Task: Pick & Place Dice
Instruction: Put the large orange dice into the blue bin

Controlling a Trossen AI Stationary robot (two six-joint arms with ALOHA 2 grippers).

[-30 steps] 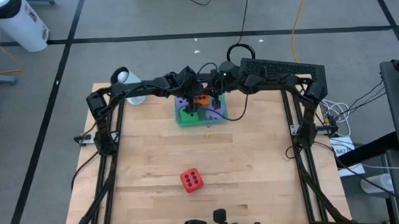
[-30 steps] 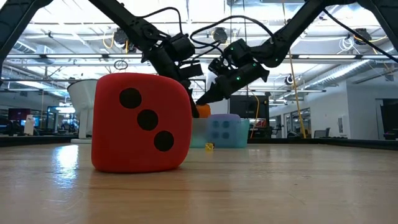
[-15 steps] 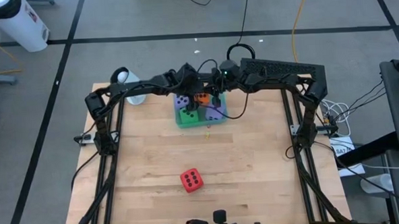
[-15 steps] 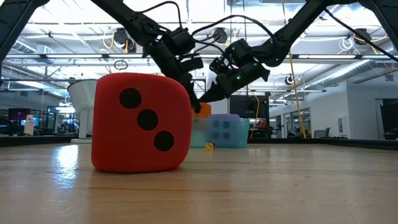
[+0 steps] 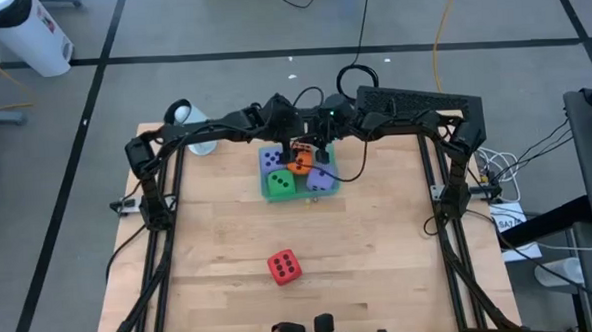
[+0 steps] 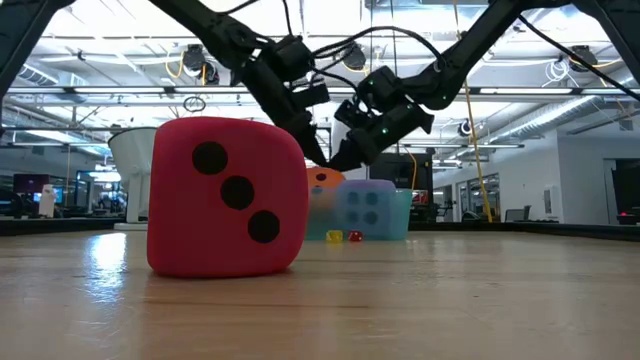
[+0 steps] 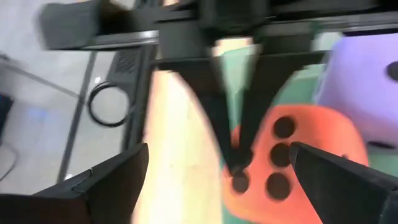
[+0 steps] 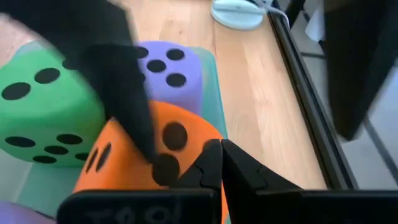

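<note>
A teal tray (image 5: 307, 194) at the far middle of the table holds two purple dice (image 5: 273, 159), a green die (image 5: 283, 184) and an orange die (image 5: 301, 166). The orange die sits raised among the others. The red die (image 5: 284, 267) rests alone on the wood near the near edge, and looms large in the low view (image 6: 228, 196). My left gripper (image 7: 219, 149) is open above the tray, its fingers standing either side of the orange die (image 7: 280, 155). My right gripper (image 8: 217, 149) is shut at that die. My right gripper touches the orange die's pipped upper face (image 7: 249, 177) with its shut fingertips, slanting down from the table's far right. The die stays among the other dice in the tray. Whether one finger (image 8: 134, 112) of my left gripper touches the orange die, I cannot tell.
A white cup (image 5: 184, 116) stands at the far left corner. Two tiny things, one red and one yellow (image 6: 345, 237), lie on the wood just before the tray. Both arms crowd over the tray; bare wood (image 5: 379, 242) spreads around the red die.
The orange die has shifted from the tray's far side toward its middle, and the tray has slid a little toward the near edge. My left gripper has risen slightly. My right gripper stays at the orange die.
</note>
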